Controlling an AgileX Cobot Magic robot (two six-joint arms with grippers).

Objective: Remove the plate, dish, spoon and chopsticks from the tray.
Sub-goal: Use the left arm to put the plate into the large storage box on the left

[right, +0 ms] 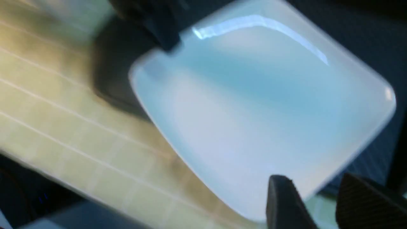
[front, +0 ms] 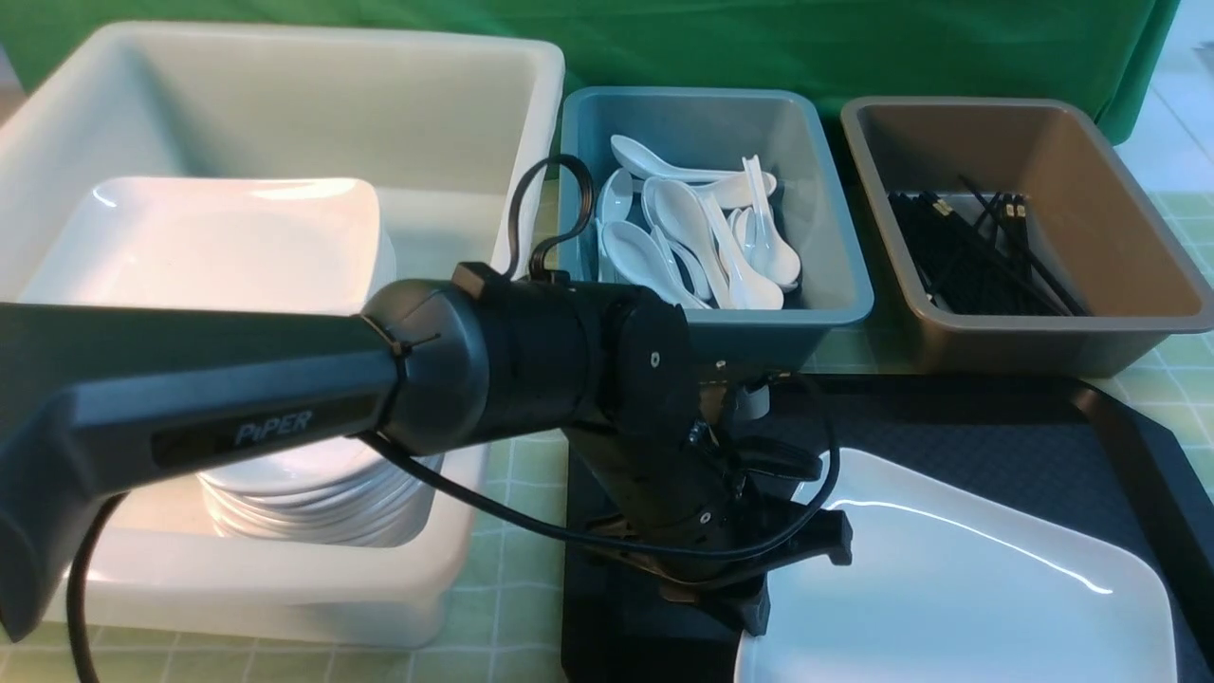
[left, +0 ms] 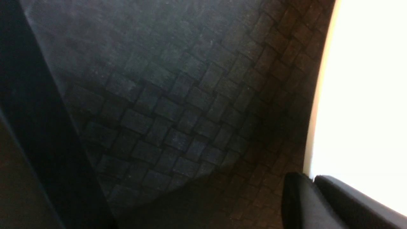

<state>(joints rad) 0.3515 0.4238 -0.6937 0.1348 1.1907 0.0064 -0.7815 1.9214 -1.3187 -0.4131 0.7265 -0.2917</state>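
Glossy white square plate [front: 948, 588] on diamond-textured tray [front: 996, 436], left pincer [left: 313, 184] pinching rim, right pincer [right: 314, 187] parted.

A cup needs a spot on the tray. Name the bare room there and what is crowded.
Bare: the far strip of the tray, between the plate and the teal bin and brown bin. Crowded: its left end, where the left gripper holds the plate's corner.

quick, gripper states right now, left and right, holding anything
left gripper: closed on the rim of the plate.
right gripper: open, jaws apart high above the table, no grip visible.
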